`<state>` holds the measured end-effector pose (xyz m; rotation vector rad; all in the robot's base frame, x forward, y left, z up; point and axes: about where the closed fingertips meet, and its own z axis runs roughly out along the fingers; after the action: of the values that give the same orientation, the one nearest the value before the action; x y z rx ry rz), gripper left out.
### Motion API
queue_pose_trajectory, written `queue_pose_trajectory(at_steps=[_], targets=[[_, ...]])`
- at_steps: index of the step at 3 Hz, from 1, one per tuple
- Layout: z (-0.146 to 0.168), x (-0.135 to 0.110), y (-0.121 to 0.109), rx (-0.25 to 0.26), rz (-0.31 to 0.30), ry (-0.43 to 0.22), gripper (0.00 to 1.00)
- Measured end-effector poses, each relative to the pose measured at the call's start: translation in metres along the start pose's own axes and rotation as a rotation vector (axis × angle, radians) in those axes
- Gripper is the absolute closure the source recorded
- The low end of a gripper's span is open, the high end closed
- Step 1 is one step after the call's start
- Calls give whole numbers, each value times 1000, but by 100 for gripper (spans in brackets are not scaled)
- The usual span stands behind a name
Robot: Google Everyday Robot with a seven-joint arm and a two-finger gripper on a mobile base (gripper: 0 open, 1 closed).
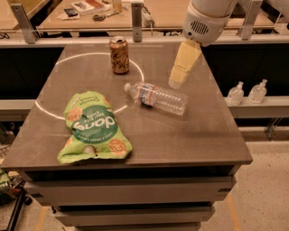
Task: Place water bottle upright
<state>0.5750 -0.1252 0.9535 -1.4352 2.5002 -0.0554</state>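
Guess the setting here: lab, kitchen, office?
Probably a robotics test lab. A white circle marks the dark table, cluttered wooden workbenches stand behind, and pump bottles sit on a side ledge. The gripper hovers above the table just beyond the lying water bottle.
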Motion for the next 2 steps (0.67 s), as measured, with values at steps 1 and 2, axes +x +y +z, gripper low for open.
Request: queue_pose_trajectory(at_steps=[1,2], targets=[[21,-8,-4,-46,15,-16,0],[48,-24,2,-109,-4,-3,0]])
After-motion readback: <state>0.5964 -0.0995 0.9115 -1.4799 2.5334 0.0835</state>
